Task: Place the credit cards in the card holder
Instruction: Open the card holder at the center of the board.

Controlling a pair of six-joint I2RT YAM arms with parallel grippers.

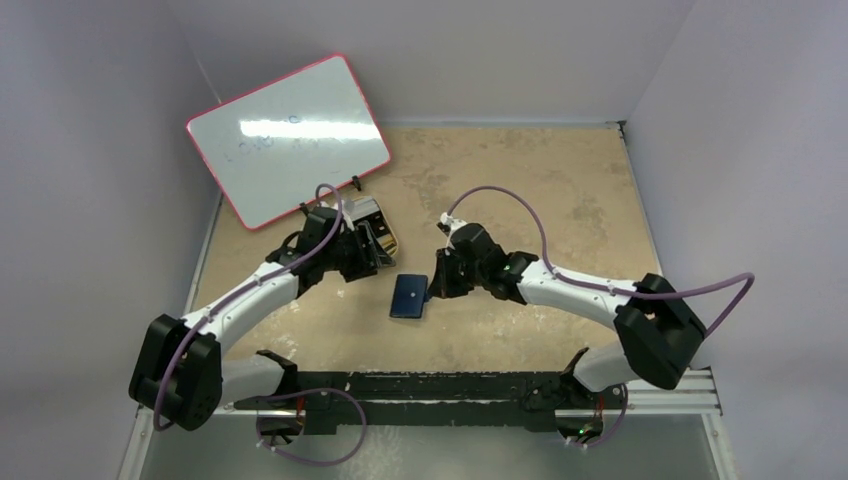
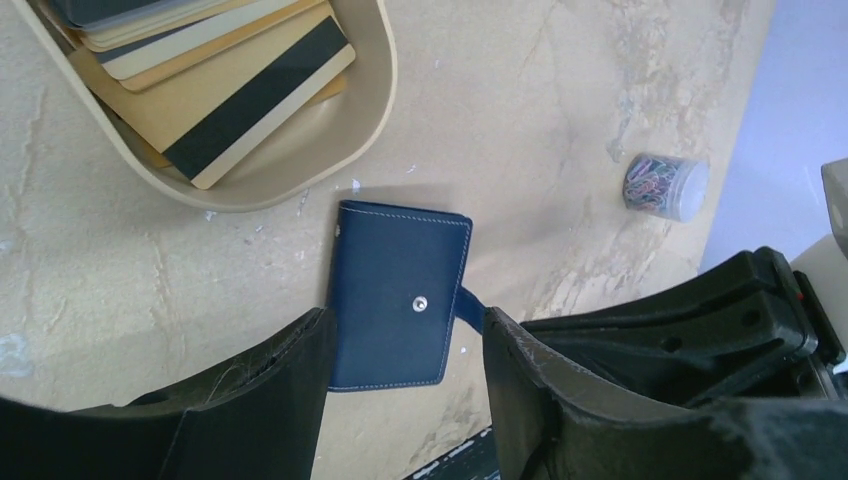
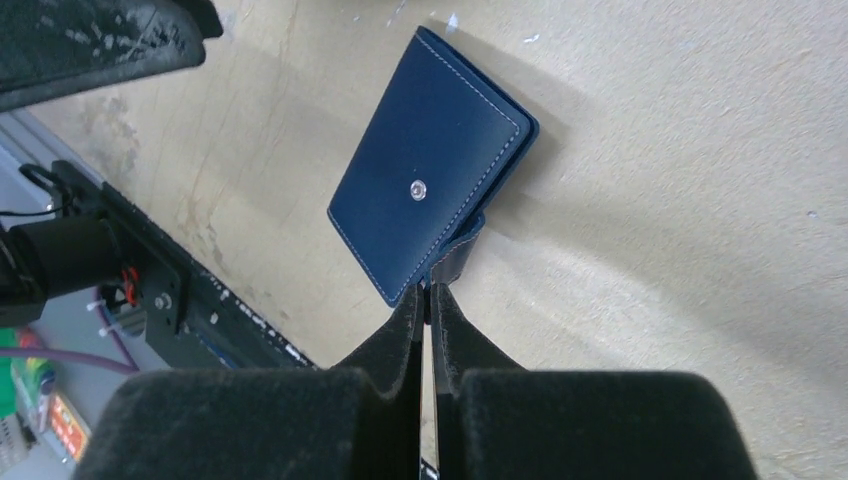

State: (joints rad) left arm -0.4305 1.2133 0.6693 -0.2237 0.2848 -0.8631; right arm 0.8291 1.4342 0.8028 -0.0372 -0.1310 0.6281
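Right jaws: we see them pinched on the card holder [image 3: 430,190] tab | left jaws: spread wide | left wrist and top external show credit cards [image 2: 250,100] in a tin [image 2: 375,120] beyond them.

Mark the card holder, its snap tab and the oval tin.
card holder [image 2: 385,265]: left wrist view, blue cover, up-left of the snap stud.
snap tab [image 3: 460,250]: right wrist view, dark strip sticking out past the cover's edge.
oval tin [image 2: 372,110]: left wrist view, bare inner wall.

whiteboard [image 1: 288,140]: pink-rimmed, propped far left | oval tin [image 2: 300,172]: cream-gold, on table [image 2: 560,100] | paper-clip jar [image 2: 665,186]: clear, well apart from tin
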